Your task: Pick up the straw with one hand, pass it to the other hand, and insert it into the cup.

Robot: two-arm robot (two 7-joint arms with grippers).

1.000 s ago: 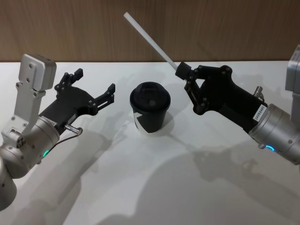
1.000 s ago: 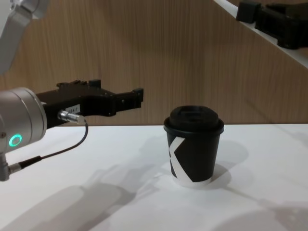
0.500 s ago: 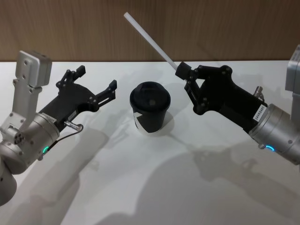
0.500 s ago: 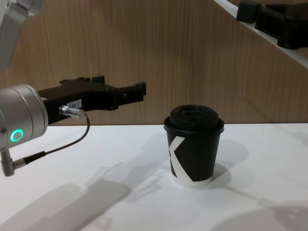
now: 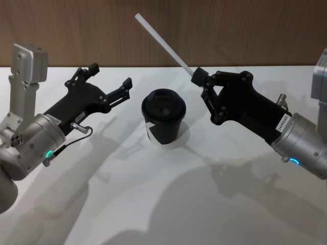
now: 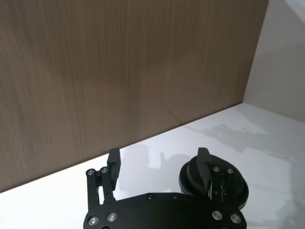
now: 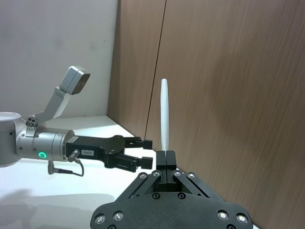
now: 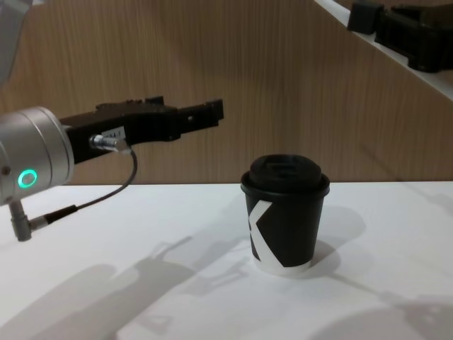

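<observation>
Fingers of the left end effector (image 5: 111,75) stand spread, raised left of the cup (image 5: 163,122) on the surface (image 5: 153,199). Probably light, stiff and slippery, the straw (image 5: 162,42) slants up and away from the right end effector (image 5: 196,76), which pinches its lower end; mid-shaft looks the best hold.

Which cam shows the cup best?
Chest view: the cup stands side-on and unobstructed, with lid, K mark and base rim visible. The head view looks down on it, mostly lid. In the left wrist view the left gripper covers part of it.

White straw (image 5: 164,45) — black, white-marked cup (image 5: 163,120).
</observation>
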